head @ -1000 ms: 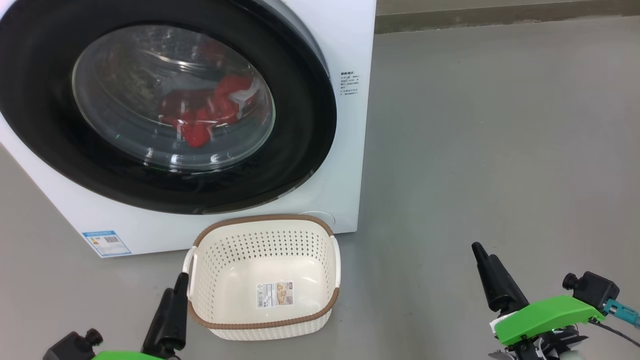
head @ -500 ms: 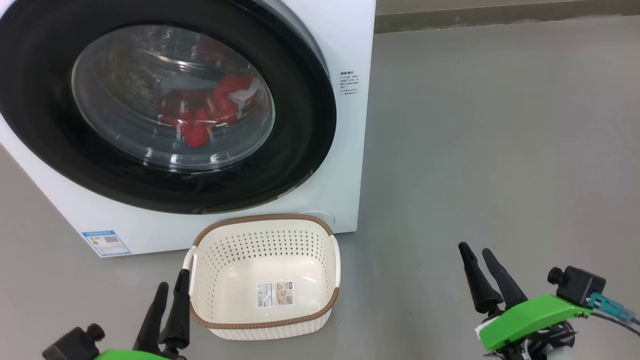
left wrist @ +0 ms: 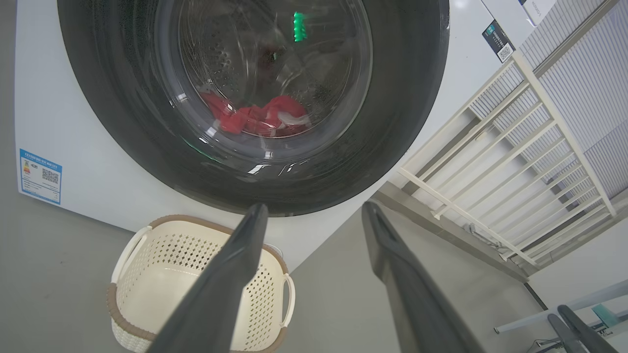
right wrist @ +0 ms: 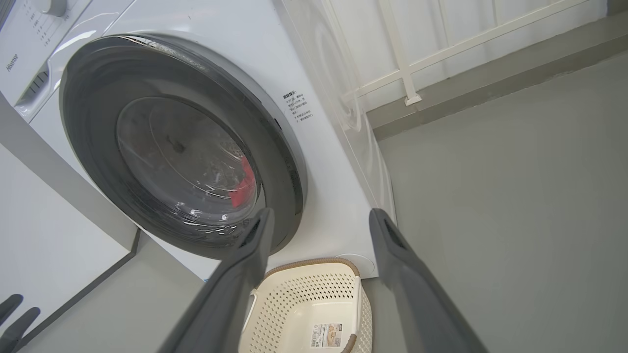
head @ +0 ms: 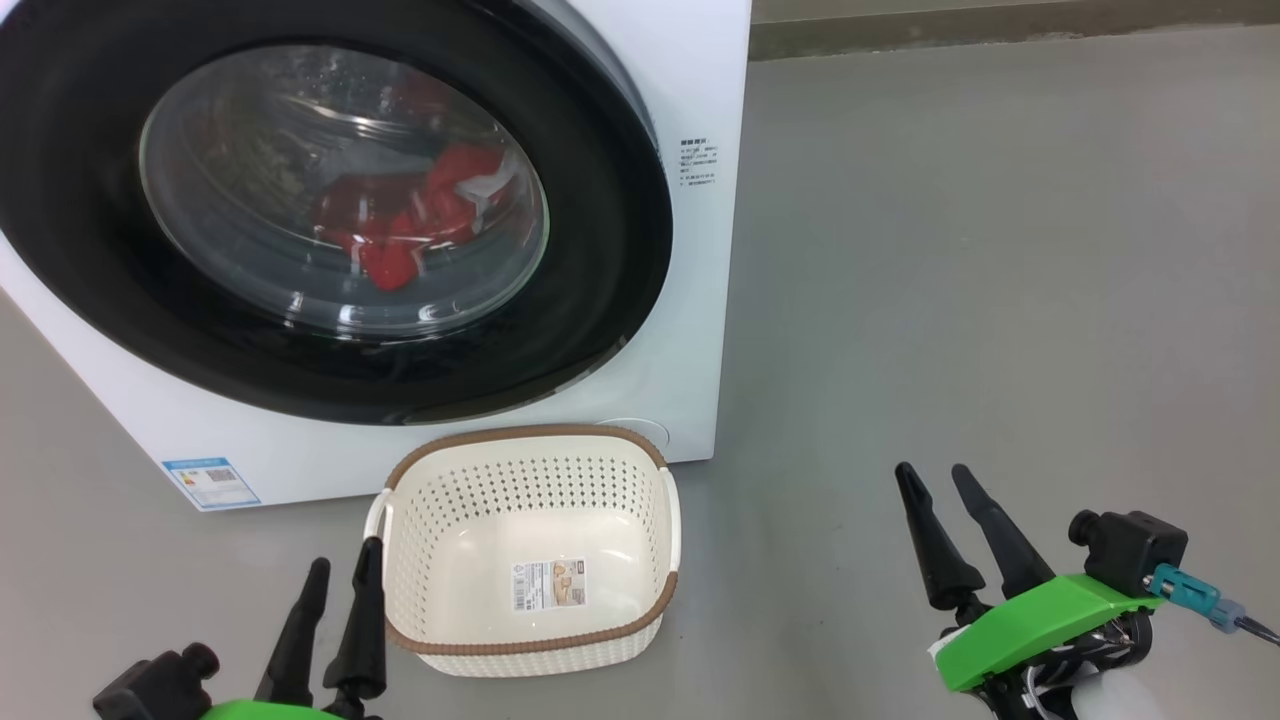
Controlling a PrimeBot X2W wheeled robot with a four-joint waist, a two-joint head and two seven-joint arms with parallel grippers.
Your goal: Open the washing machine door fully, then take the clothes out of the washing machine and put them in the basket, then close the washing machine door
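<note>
The white washing machine (head: 700, 80) fills the upper left of the head view. The washing machine door (head: 600, 200), black-rimmed with a glass bowl, lies against its front. Red clothes (head: 410, 230) show behind the glass, as they do in the left wrist view (left wrist: 255, 115). The cream basket (head: 530, 550) stands empty on the floor below the door. My left gripper (head: 345, 555) is open just left of the basket. My right gripper (head: 932, 470) is open over bare floor to the basket's right. Both point at the door (left wrist: 122, 122), (right wrist: 98, 171), well short of it.
Grey floor (head: 1000, 250) stretches to the right of the machine. A white slatted railing (left wrist: 515, 162) and a wall base (head: 1000, 30) stand beyond the machine's right side. A blue label (head: 210, 483) marks the machine's lower left corner.
My right gripper has moved forward and left and turned, so both its fingers now show apart. My left gripper has turned likewise. The door, clothes and basket stay put.
</note>
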